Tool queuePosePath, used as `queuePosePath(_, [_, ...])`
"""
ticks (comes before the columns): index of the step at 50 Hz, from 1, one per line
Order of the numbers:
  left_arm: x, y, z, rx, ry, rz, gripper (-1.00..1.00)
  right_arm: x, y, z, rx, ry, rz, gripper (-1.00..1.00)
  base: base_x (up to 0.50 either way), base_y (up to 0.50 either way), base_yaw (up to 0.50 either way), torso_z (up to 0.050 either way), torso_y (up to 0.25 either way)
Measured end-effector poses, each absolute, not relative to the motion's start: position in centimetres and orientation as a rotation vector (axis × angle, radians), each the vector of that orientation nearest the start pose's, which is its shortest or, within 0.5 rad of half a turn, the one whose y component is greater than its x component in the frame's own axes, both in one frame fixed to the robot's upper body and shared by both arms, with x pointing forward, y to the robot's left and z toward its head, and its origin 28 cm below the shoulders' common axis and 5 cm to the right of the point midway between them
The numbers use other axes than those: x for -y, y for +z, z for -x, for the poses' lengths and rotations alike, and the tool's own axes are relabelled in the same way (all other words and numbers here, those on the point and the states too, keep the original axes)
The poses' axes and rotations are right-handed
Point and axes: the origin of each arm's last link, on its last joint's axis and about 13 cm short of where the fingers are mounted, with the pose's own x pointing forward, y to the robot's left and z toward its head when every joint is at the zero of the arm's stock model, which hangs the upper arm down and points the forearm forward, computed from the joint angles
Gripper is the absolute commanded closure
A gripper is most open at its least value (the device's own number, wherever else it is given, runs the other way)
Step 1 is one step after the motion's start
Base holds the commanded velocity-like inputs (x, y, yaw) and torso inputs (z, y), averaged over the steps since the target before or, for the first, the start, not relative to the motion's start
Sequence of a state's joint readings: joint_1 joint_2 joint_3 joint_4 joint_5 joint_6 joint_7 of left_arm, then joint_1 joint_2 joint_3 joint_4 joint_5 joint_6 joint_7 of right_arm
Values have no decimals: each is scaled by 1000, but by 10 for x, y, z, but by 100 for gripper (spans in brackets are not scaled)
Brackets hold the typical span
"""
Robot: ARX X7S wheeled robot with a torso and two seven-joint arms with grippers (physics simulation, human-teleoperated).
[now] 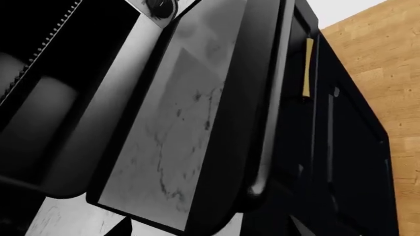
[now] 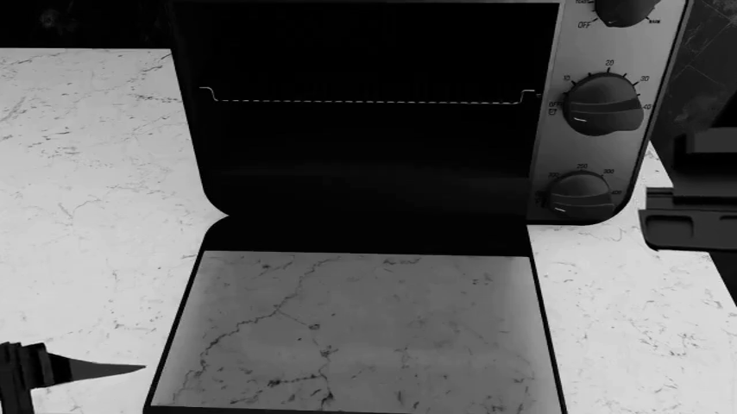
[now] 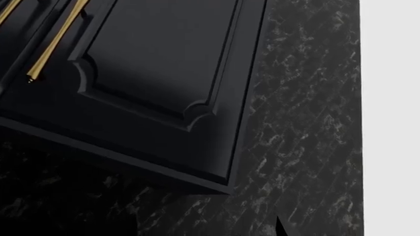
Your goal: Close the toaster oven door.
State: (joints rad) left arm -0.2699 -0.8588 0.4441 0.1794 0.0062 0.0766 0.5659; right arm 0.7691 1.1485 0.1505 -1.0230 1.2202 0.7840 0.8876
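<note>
The toaster oven [image 2: 368, 112] stands on a white marble counter with its dark cavity and wire rack [image 2: 368, 99] exposed. The toaster oven door [image 2: 357, 332] lies folded down flat toward me, and marble shows through its glass. In the left wrist view the door [image 1: 177, 128] is seen from beside and below, its grey bar handle [image 1: 266, 147] running along the outer edge. My left gripper [image 1: 210, 231] is open just off the door's handle edge, holding nothing. One of its fingertips [image 2: 110, 371] shows left of the door. My right gripper [image 3: 206, 231] is held open up at the counter's right side, away from the oven.
The silver knob panel [image 2: 593, 112] with black dials is on the oven's right. My dark, boxy right gripper shows at the counter's right. Below are black cabinet doors [image 3: 157, 64] with brass handles [image 3: 56, 44] and wood flooring, and a dark marble wall is under the upper cabinet.
</note>
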Motion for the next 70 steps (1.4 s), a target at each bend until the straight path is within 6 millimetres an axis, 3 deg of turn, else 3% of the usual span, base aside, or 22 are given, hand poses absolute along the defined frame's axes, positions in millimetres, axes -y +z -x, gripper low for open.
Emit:
queuePosePath(37, [-304, 109, -282, 93, -906, -1008, -100, 173, 311, -145, 702, -225, 350, -100, 0, 0, 0, 0, 0])
queuePosePath(70, [-304, 112, -284, 240, -923, -1149, -100, 175, 309, -144, 701, -233, 346, -100, 3, -2, -4, 0, 0])
